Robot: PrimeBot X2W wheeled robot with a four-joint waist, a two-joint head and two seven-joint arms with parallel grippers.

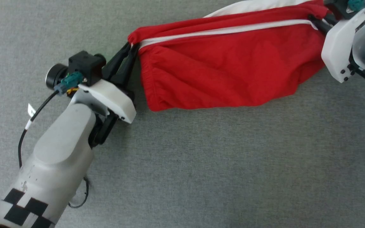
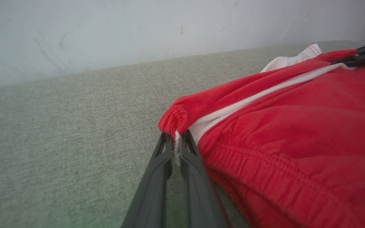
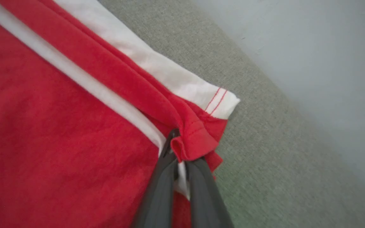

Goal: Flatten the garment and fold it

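Observation:
The garment (image 1: 227, 69) is a pair of bright red shorts with white bands, stretched between my two grippers above the grey cloth surface. My left gripper (image 1: 131, 47) is shut on its gathered waistband corner (image 2: 173, 122) at the left. At the top right my right gripper (image 1: 315, 19) is shut on a red hem corner (image 3: 192, 142), beside a white hem with red stitching (image 3: 220, 103). The lower part of the shorts hangs in slack folds toward the surface. In the left wrist view the right gripper's dark fingers (image 2: 364, 55) show at the far corner.
A grey woven surface (image 1: 201, 164) spreads under and in front of the shorts. A pale wall (image 2: 138, 28) rises behind its far edge. A black cable (image 1: 33, 120) loops beside my left forearm.

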